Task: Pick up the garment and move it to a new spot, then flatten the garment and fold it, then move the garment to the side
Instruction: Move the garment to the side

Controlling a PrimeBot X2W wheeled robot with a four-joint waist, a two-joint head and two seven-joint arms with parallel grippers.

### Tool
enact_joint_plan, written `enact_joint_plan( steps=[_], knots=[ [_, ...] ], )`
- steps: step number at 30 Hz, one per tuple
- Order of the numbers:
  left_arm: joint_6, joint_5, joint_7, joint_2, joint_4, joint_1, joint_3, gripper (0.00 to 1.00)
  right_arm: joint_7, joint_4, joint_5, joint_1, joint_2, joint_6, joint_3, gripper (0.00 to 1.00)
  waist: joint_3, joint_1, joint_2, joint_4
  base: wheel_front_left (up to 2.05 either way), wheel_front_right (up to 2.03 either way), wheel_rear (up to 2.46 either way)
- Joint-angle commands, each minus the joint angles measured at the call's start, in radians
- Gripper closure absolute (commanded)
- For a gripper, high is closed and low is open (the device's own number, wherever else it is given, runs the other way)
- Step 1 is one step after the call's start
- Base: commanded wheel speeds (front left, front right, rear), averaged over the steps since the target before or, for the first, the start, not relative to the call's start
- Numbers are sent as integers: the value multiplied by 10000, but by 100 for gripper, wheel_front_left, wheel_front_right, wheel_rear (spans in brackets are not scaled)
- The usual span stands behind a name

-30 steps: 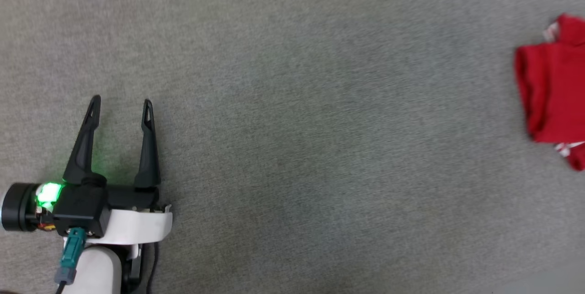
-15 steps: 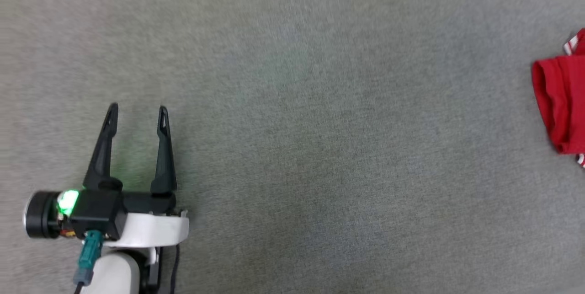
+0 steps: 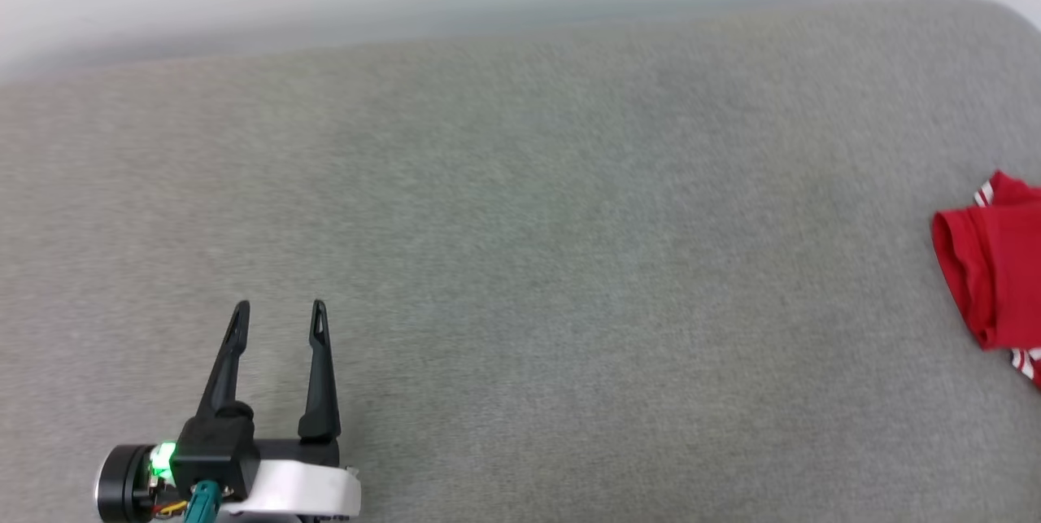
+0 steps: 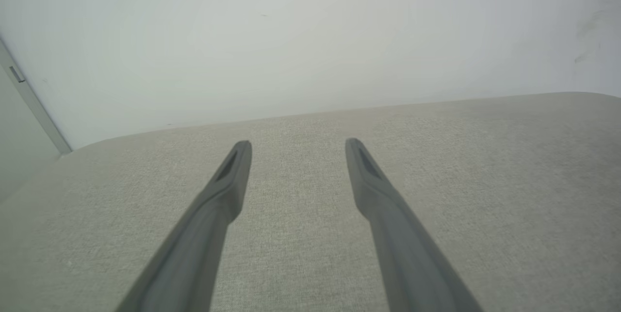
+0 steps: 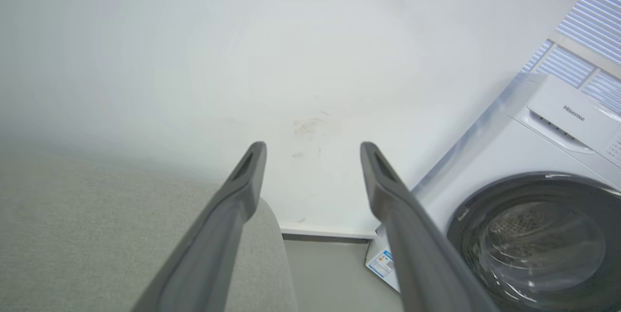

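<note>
While the red garment lies at the head view's right edge on the grey worktop, the left end effector and right end effector stand wide apart, empty; the washing machine reads "Hisense".

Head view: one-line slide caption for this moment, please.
Left gripper open and empty over the grey fabric surface; red shirt lies apart at the right edge, partly out of frame.

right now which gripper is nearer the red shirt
Likely right. The left gripper sits far left of the shirt; the right gripper hangs by the cushion end where it lies.
</note>
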Motion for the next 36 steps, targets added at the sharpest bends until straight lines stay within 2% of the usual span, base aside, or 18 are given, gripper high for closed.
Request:
enact_joint_plan(
  steps=[1,7,12,19,26,36],
  knots=[
    [42,-8,-20,-58,60,195,-7,0,-525,-132,-126,113,388,-10,121,0,-592,1,0,476,0,0,0],
    [5,-54,-20,-126,229,601,92,0,-2143,-805,-374,751,1850,-10,648,0,-1129,1,0,734,0,0,0],
    [-52,-2,-20,-153,444,752,25,0,-2598,-1719,-473,2029,3457,-10,558,0,-1489,1,0,1017,0,0,0],
    [-128,37,-20,-192,597,911,-4,0,-2781,-2436,-312,4056,4837,-10,781,0,-1796,1,0,1207,0,0,0],
    [-202,137,-20,-219,752,1146,-127,0,-2849,-2627,-98,5463,5568,-10,832,0,-2135,1,0,1205,0,0,0],
    [-245,266,-20,-236,873,1482,-296,0,-2996,-2815,481,7016,5820,-9,921,0,-2550,1,0,1253,0,0,0]
  ],
)
